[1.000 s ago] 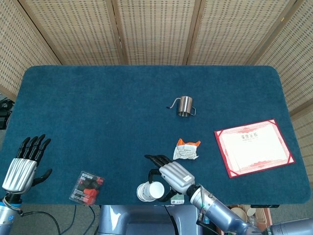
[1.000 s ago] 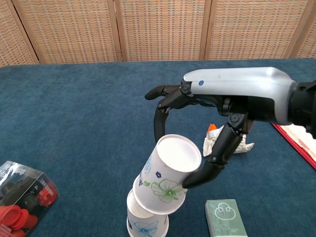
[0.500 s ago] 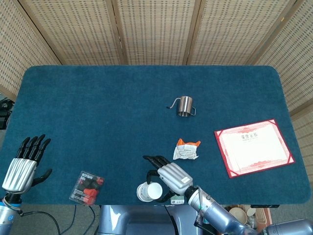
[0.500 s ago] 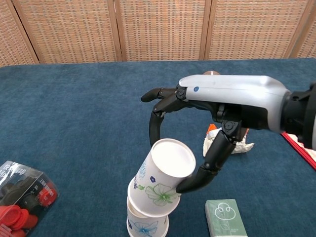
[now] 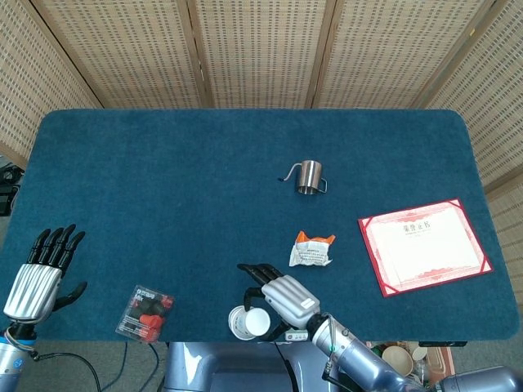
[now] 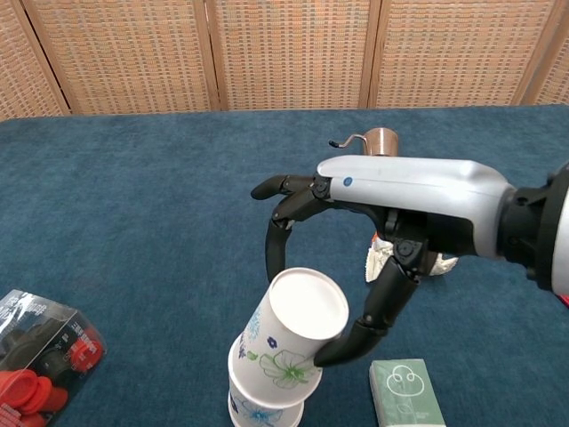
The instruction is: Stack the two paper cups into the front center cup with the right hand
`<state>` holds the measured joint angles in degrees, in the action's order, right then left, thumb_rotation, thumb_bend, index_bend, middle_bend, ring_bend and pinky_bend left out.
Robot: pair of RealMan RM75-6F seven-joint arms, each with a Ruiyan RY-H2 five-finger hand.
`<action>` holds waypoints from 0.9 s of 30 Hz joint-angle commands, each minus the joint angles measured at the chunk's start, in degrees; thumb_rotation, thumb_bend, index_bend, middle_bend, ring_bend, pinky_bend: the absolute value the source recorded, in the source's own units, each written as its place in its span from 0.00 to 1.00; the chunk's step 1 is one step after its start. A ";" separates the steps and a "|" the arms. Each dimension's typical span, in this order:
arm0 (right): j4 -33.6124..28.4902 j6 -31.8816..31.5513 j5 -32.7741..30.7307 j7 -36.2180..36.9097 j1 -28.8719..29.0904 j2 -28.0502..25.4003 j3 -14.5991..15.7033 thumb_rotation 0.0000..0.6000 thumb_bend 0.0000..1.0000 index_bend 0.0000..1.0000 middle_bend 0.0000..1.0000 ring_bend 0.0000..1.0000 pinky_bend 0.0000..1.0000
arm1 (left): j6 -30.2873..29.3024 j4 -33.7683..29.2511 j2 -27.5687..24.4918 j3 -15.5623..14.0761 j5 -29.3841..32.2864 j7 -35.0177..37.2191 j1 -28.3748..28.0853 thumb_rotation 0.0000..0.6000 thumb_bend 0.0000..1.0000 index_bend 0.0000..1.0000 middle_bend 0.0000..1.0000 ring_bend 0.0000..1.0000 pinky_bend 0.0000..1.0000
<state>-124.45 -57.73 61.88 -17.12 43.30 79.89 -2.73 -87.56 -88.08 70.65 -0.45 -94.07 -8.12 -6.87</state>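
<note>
A white paper cup with a green flower print [image 6: 293, 334] sits tilted inside the front center cup stack [image 6: 258, 409] at the near table edge. My right hand [image 6: 356, 258] grips the tilted cup between thumb and curled fingers from the right. In the head view the cups [image 5: 249, 322] and right hand [image 5: 282, 296] show at the front edge. My left hand [image 5: 41, 273] rests open at the far left, holding nothing.
A green-and-white small box [image 6: 405, 392] lies right of the cups. A red packet [image 6: 40, 351] lies at front left. A crumpled snack wrapper [image 5: 312, 250], steel pitcher [image 5: 308, 176] and red-bordered certificate [image 5: 425, 243] sit farther back and right.
My right hand has lowered the tilted cup deeper into the stack and drawn slightly toward the near edge. The left hand has not moved.
</note>
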 commanded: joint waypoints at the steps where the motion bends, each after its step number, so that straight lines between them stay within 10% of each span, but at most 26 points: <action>1: 0.32 -0.27 0.21 0.00 -0.17 0.62 -0.21 1.00 0.05 0.51 0.05 0.00 0.00 | 0.01 -0.01 0.02 -0.01 -0.06 -0.03 -0.02 1.00 0.26 0.00 0.00 0.00 0.00; 27: 2.35 0.13 0.72 0.38 -0.73 3.04 -0.80 1.00 0.05 0.39 0.00 0.00 0.00 | 0.04 0.14 -0.05 0.09 0.09 0.44 -0.04 1.00 0.26 0.00 0.00 0.00 0.00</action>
<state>-122.14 -57.57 62.55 -16.77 42.62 82.88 -3.51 -87.52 -87.94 70.60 -0.36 -93.98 -7.68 -6.91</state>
